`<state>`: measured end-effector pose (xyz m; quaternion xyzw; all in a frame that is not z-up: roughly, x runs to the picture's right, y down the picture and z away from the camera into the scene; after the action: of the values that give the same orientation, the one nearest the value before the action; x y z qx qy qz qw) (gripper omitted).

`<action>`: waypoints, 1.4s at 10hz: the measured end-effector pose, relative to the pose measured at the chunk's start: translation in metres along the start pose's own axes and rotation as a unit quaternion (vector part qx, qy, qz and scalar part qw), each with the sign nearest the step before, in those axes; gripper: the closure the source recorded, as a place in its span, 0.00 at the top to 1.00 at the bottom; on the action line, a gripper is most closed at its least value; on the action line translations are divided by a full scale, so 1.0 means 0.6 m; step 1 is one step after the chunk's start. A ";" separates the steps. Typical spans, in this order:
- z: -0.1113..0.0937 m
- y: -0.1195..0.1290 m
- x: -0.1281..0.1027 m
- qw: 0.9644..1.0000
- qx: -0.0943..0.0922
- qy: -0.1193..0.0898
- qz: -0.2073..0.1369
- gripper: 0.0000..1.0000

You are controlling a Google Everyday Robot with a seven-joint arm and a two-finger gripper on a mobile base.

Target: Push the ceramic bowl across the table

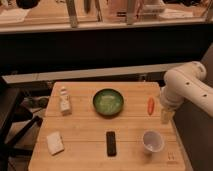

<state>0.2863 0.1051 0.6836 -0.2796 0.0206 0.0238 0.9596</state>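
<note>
The ceramic bowl (108, 101), wide and green with a dark rim, sits on the light wooden table (85, 135), a little behind its middle. My white arm comes in from the right. My gripper (166, 116) hangs at the table's right edge, to the right of the bowl and well apart from it, just to the right of an orange carrot-like piece (151, 105).
A white cup (152, 141) stands at the front right. A black remote (111, 143) lies in front of the bowl. A small pale bottle (64, 100) stands at the left and a white sponge (54, 142) at the front left. A dark chair (12, 120) is beside the table's left.
</note>
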 end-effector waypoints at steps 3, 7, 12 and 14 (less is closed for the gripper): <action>0.000 0.000 0.000 1.000 0.000 0.000 0.000 0.80; 0.000 0.000 0.000 1.000 0.000 0.000 0.000 0.80; 0.010 -0.070 -0.068 0.999 0.019 0.009 -0.031 0.80; 0.017 -0.078 -0.078 0.999 0.022 0.014 -0.042 0.80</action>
<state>0.2426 0.0692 0.7197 -0.2593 0.0226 -0.0207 0.9653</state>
